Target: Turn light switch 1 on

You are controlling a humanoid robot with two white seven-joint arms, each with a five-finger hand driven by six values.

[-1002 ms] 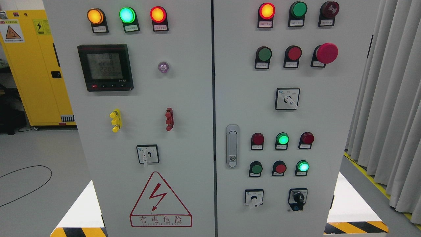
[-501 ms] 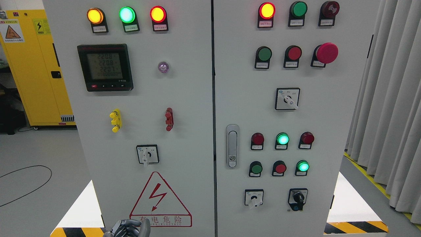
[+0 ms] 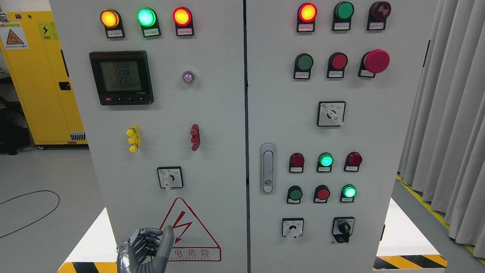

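Grey control cabinet, two doors, front facing the camera. Left door, top edge: three lit indicator lamps in a row, amber, green and red. Below them, a black digital meter with a lit readout, and a small clear lamp to its right. Mid-door: a yellow terminal post and a red terminal post, well apart. Below and between these: a rotary selector switch on a white square plate, its white knob pointing downward; which control is light switch 1 cannot be read from the labels. Bottom edge of the left door: a red-outlined triangular warning sign with a lightning bolt. Left hand, metallic grey, enters at the bottom edge left of the middle and sits in front of the lower left corner of the warning sign, below the selector switch and apart from it; fingers curled inward with the thumb raised, holding nothing. Right door: a silver door latch near its left edge, rows of red and green lamps and pushbuttons, a red mushroom button near the right edge, and three further selector switches. Yellow storage cabinet stands beyond the left side; grey curtain hangs at the right.
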